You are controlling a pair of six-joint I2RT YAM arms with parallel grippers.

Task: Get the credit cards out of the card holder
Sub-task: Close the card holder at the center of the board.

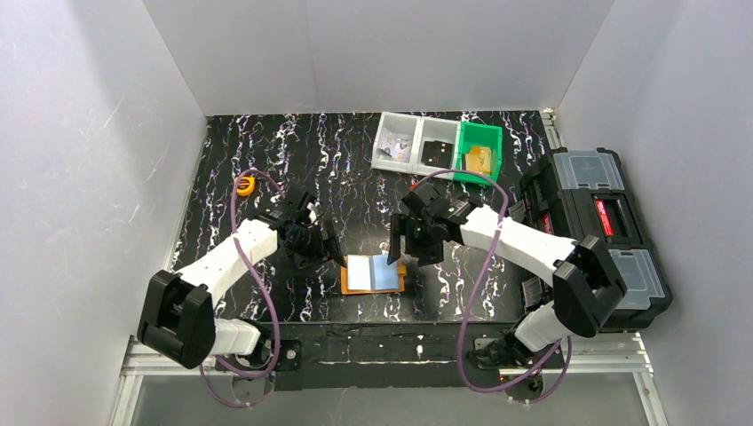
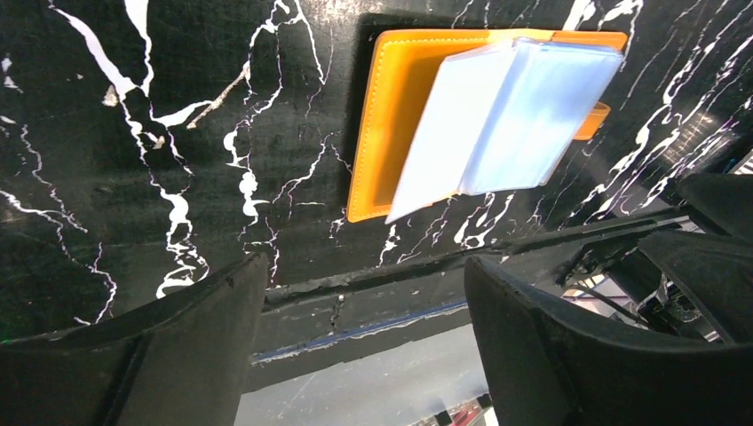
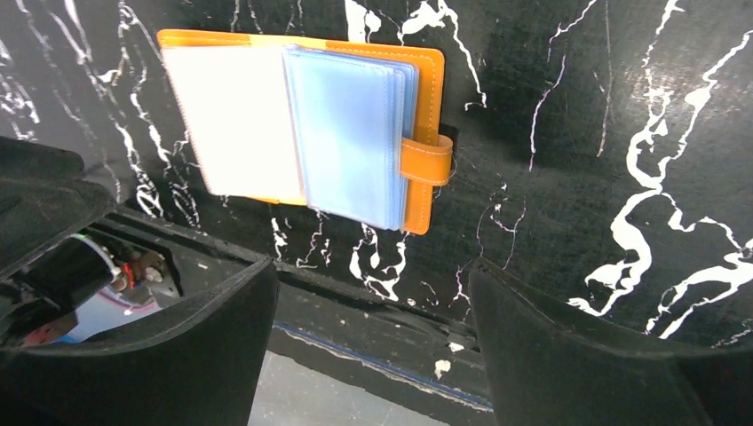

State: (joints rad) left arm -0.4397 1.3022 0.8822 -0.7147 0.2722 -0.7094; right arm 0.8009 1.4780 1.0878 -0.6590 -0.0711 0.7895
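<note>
The orange card holder (image 1: 348, 282) lies open on the black marbled table near its front edge, closure tab to the right. Whitish and pale blue leaves (image 1: 373, 272) fan out of it; I cannot tell cards from clear pockets. It also shows in the left wrist view (image 2: 391, 115) with its leaves (image 2: 506, 115), and in the right wrist view (image 3: 428, 71) with its leaves (image 3: 346, 124). My left gripper (image 1: 330, 248) (image 2: 364, 266) is open and empty just left of it. My right gripper (image 1: 404, 253) (image 3: 373, 266) is open and empty at its right edge.
A small round yellow-orange tape measure (image 1: 245, 185) lies at the back left. Two clear bins (image 1: 416, 142) and a green bin (image 1: 479, 151) stand at the back. A black toolbox (image 1: 595, 222) sits at the right. The table's front edge (image 1: 382, 333) is close in front of the holder.
</note>
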